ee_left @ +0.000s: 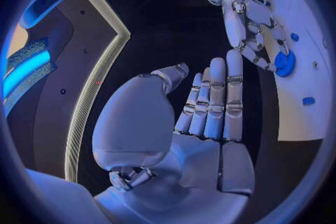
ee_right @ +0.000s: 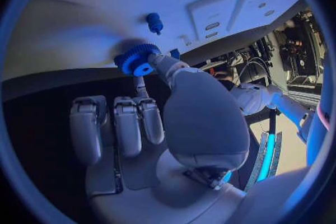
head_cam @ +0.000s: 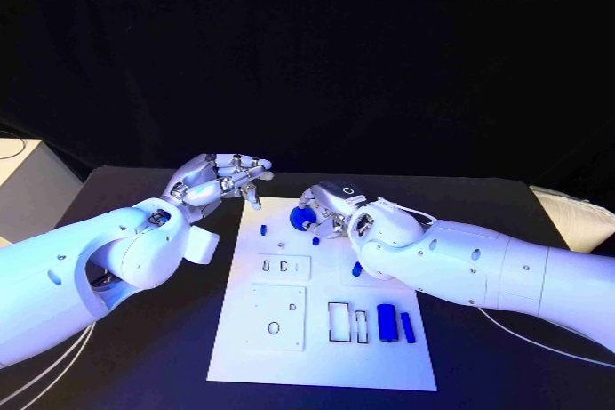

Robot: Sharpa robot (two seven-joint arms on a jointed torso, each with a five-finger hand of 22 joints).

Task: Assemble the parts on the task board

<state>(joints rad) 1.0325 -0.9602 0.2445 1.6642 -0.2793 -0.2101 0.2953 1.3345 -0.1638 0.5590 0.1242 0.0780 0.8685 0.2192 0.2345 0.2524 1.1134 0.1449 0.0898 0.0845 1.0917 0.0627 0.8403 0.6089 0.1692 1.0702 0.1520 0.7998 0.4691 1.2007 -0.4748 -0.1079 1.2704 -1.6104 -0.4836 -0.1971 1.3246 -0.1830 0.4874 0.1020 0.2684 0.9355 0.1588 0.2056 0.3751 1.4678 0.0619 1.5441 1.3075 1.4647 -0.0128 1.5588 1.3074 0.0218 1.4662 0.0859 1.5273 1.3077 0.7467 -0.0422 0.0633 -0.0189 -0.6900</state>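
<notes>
Right hand [head_cam: 336,207]: fingers gripping a blue gear [head_cam: 304,217], sitting at the task board [head_cam: 243,339] far end, about 12 o'clock. Left hand [head_cam: 220,180]: hovering at 10 o'clock off the board, fingers extended together, holding nothing. Two blue bars [head_cam: 395,324] lying at 4 o'clock.

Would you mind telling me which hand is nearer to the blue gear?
Right. The right hand pinches the blue gear at the far end of the task board. The left hand hangs open beside the board's far left corner, apart from the gear.
</notes>
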